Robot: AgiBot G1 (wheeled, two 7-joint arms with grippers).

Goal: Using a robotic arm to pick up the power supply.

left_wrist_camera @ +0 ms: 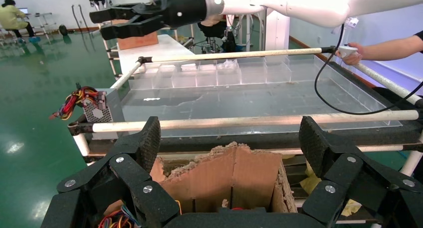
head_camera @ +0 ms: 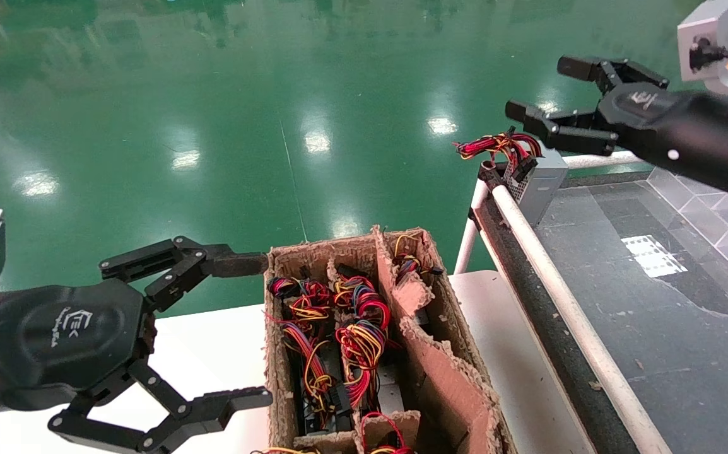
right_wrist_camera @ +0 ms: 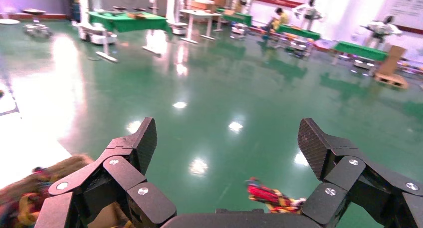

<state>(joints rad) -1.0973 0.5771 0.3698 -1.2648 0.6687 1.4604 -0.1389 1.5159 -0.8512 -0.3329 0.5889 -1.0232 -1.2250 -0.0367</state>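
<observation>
A grey power supply point(head_camera: 542, 184) stands at the far left corner of the conveyor, its red, yellow and black wires point(head_camera: 498, 146) hanging over the rail. My right gripper point(head_camera: 540, 88) hovers open just above and behind it, holding nothing. The right wrist view shows the wire bundle point(right_wrist_camera: 269, 196) below the open right gripper point(right_wrist_camera: 227, 143). My left gripper point(head_camera: 266, 331) is open beside the cardboard box point(head_camera: 446, 378), which holds several more wired supplies point(head_camera: 358, 340). In the left wrist view, the open left gripper point(left_wrist_camera: 230, 138) faces the box point(left_wrist_camera: 234, 175), with the power supply point(left_wrist_camera: 98, 109) beyond.
The conveyor point(head_camera: 654, 302) has a white rail point(head_camera: 566, 296) along its near edge and clear dividers point(left_wrist_camera: 209, 76) at the back. The box rests on a white table point(head_camera: 212, 353). Green floor lies beyond. A person's hand point(left_wrist_camera: 351, 51) holds a cabled device by the conveyor's far rail.
</observation>
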